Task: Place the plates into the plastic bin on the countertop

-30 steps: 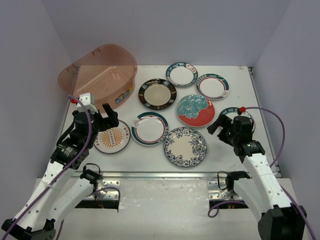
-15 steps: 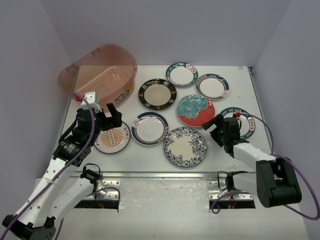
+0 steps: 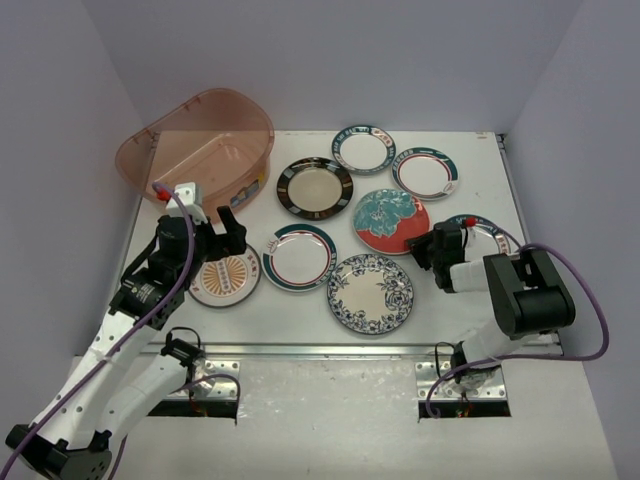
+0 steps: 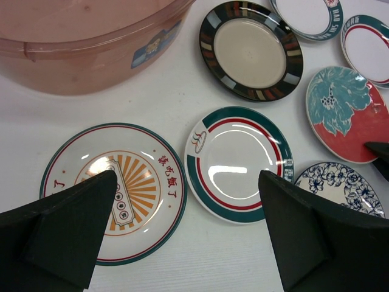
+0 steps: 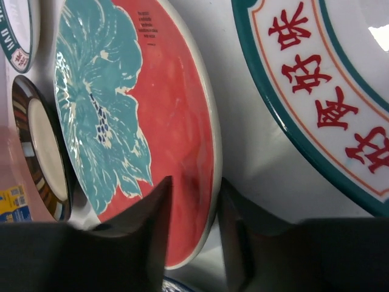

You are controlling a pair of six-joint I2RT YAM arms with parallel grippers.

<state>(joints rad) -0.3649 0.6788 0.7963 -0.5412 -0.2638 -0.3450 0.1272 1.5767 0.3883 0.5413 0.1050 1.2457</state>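
Plates: all 8 are being left on the countertop, outside the plastic bin.
The right gripper, wide 1 second ago, is being narrowed around the red-and-teal plate rim, so a 1st pickup is likely being started; a firm hold cannot be told. The left gripper is being kept fully spread.

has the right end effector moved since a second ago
Yes: the right end effector went left, off the teal-rimmed plate toward the red-and-teal plate, now straddling its rim.

Brightness: all views are lit brightly and evenly from above.
Shadows: only faint, soft shadows are cast on the countertop.
Glare: white highlights are reflected off the teal-rimmed plate.
Focus: the dark fingers are blurred in the right wrist view.
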